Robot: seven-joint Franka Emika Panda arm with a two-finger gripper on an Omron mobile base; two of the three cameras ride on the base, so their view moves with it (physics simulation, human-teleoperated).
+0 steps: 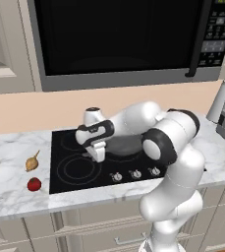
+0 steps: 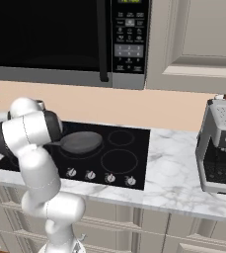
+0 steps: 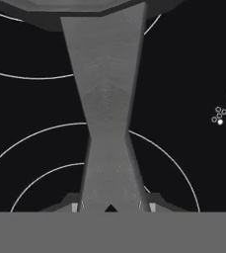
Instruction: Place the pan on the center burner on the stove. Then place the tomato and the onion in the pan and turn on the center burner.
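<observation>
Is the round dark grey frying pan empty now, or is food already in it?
Empty. The round dark grey frying pan shows a bare inside; the small red tomato and golden-brown onion lie on the marble counter.

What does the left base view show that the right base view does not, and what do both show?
Left base view alone: the onion beside the stove, and the gripper shut on the pan handle. Both: a toaster oven on the counter, the pan above the cooktop, the tomato, the knob row, the microwave.
</observation>
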